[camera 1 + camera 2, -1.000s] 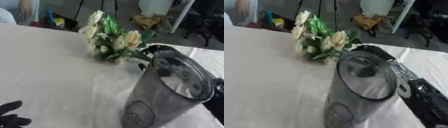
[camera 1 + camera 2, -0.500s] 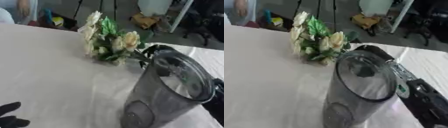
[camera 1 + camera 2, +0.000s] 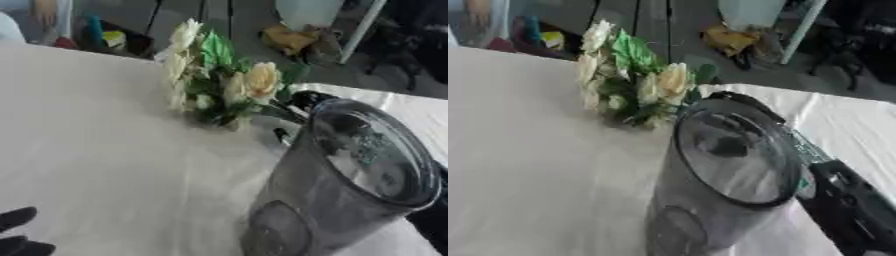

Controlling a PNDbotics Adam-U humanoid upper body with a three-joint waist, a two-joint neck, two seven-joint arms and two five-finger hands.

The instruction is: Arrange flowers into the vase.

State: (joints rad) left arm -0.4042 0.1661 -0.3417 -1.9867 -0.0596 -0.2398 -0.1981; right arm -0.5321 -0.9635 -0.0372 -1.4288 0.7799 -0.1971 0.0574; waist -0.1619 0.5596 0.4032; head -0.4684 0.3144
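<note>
1 bunch of flowers (image 3: pixel 219 87) is raised just behind the vase (image 3: pixel 350 185) in the left eye view, its stems seemingly in the right hand (image 3: pixel 308 99), whose fingers I cannot make out; the left hand (image 3: pixel 19 235) idles far left of the vase, at the view's lower corner. In the right eye view the vase's mouth stands clear, so the stems next need lifting over its rim.

Flowers (image 3: pixel 217 85) still at about the same height and tilt, carried by right hand (image 3: pixel 308 100) behind vase (image 3: pixel 350 185).

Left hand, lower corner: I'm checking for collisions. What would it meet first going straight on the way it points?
The left hand points right across the bare table; the vase looks first in line, though depth is unclear.
</note>
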